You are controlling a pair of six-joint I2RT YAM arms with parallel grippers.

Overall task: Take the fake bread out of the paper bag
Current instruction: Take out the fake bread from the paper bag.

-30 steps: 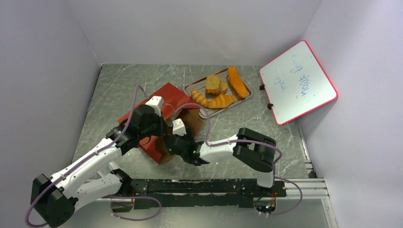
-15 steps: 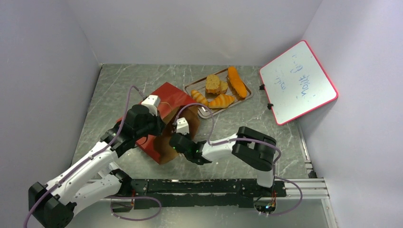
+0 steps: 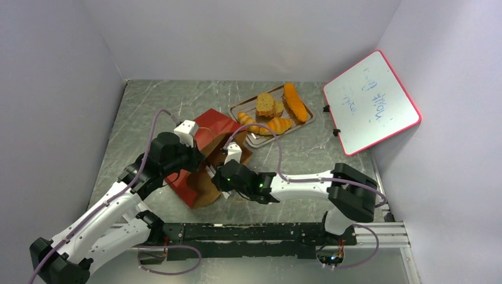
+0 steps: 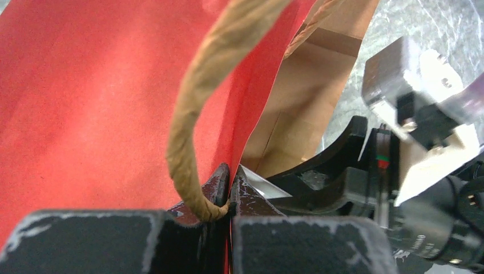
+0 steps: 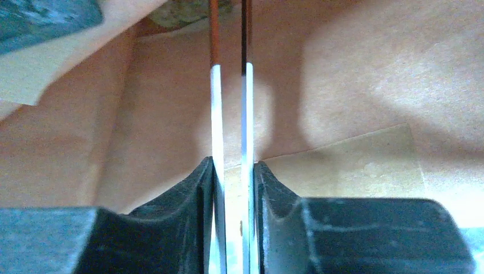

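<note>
Soft, even overhead light fills the top view, which is sharp throughout, with a faint sheen on the marble-patterned table [image 3: 148, 112]. In the left wrist view the close cord handle [image 4: 181, 142] blurs. Inside the paper bag [image 5: 354, 68] the light is dim and warm, with soft shadows.

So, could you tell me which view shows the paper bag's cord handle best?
The left wrist view: the cord handle arcs across the paper bag's red wall, down to the left hand. The top external view leaves it too small to tell; the right wrist view shows only brown paper.
</note>
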